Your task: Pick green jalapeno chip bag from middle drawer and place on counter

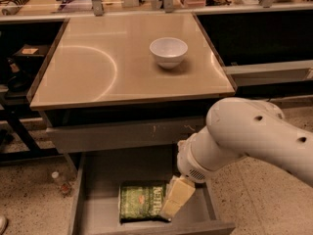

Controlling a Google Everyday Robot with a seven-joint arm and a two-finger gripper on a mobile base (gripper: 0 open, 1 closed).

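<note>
The green jalapeno chip bag point(142, 200) lies flat on the grey floor of the open middle drawer point(98, 180), near its front. My gripper point(168, 210) hangs from the white arm over the drawer, its pale fingers point(177, 195) down at the bag's right edge and overlapping it. The glossy beige counter point(98, 67) is above the drawer.
A white round bowl point(168, 52) stands on the counter toward the back right. A grey front panel point(112, 136) sits just above the drawer. A cluttered bench runs along the back. A small bottle point(57, 181) lies on the speckled floor left of the drawer.
</note>
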